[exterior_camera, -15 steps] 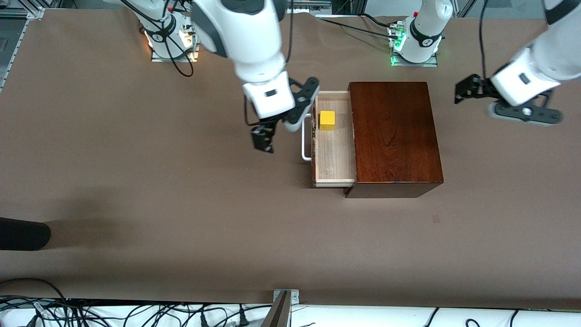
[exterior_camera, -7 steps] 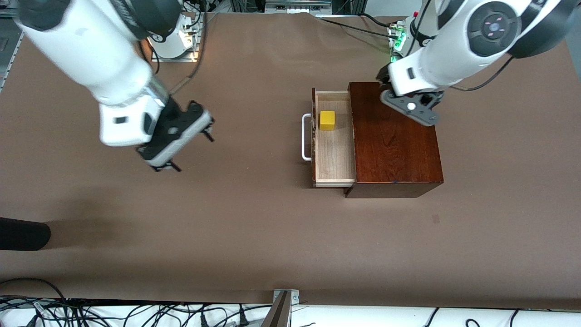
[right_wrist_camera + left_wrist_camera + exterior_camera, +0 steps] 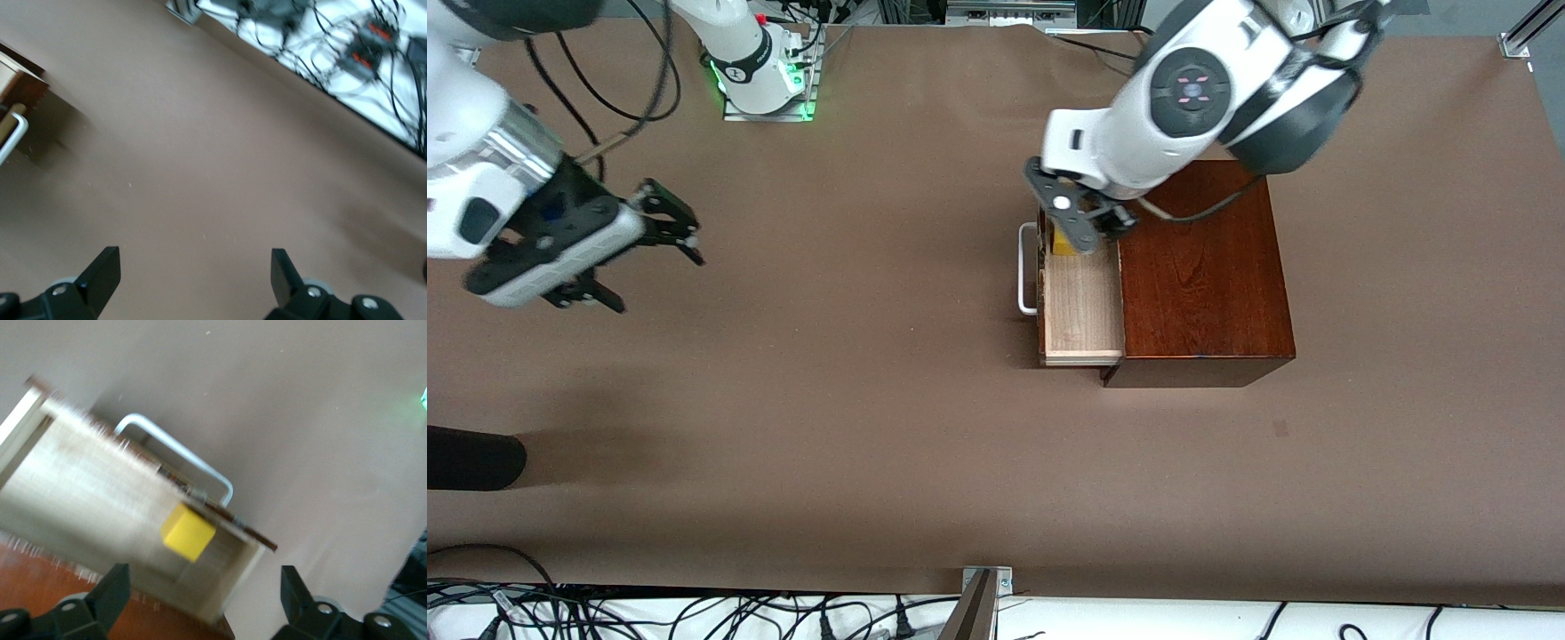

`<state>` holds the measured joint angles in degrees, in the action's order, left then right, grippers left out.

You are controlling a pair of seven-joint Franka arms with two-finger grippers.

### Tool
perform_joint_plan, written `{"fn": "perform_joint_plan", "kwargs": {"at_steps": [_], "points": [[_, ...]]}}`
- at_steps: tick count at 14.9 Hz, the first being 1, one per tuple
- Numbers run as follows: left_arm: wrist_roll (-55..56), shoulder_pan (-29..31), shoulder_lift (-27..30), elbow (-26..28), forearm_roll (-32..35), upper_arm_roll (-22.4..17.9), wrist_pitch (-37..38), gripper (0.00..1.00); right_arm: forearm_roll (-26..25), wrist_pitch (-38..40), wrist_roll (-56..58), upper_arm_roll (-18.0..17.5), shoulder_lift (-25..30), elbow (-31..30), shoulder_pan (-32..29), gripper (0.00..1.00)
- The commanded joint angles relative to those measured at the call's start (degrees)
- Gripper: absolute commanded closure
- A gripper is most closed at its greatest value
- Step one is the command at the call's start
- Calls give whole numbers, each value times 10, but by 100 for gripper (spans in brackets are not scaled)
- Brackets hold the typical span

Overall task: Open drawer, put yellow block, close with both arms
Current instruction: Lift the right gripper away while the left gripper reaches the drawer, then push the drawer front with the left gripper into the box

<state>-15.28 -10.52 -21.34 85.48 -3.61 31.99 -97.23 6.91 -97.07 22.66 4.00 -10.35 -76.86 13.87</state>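
Observation:
The dark wooden box point(image 3: 1200, 276) stands mid-table with its drawer point(image 3: 1080, 311) pulled open, white bar handle point(image 3: 1027, 271) toward the right arm's end. The yellow block point(image 3: 188, 532) lies in the pale drawer interior point(image 3: 80, 493). In the front view only a sliver of the block point(image 3: 1060, 245) shows under my left gripper point(image 3: 1089, 233). My left gripper point(image 3: 202, 593) hangs open and empty over the drawer, above the block. My right gripper point(image 3: 660, 284) is open and empty over bare table toward the right arm's end; it also shows in the right wrist view point(image 3: 193, 267).
A black object point(image 3: 471, 458) lies at the table's edge near the front camera. Cables point(image 3: 694, 613) and a metal bracket point(image 3: 983, 591) run along that edge. The arm bases point(image 3: 760, 76) stand along the table's back edge.
My left gripper moved from over bare table beside the box to over the open drawer, covering the block. My right gripper swung farther from the drawer toward the right arm's end.

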Motion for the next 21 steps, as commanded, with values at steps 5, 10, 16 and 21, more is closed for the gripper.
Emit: {"fn": "perform_joint_plan", "kwargs": {"at_steps": [5,10,16,21], "points": [[-136,-99,-134,-27,142,2,-181,0,9,47,-82,-10,119,-147,-73,0],[-144,-137,-186,-19,215,-2,-214,0,-25,73,-122,-7,119,-138,-73,0],[-142,-116,-174,-20,237,-20,-75,0,-63,98,-156,-9,116,-130,-71,0],[-156,-99,-172,-20,251,-34,-21,0,-65,127,-158,-7,111,-117,-73,0]]}}
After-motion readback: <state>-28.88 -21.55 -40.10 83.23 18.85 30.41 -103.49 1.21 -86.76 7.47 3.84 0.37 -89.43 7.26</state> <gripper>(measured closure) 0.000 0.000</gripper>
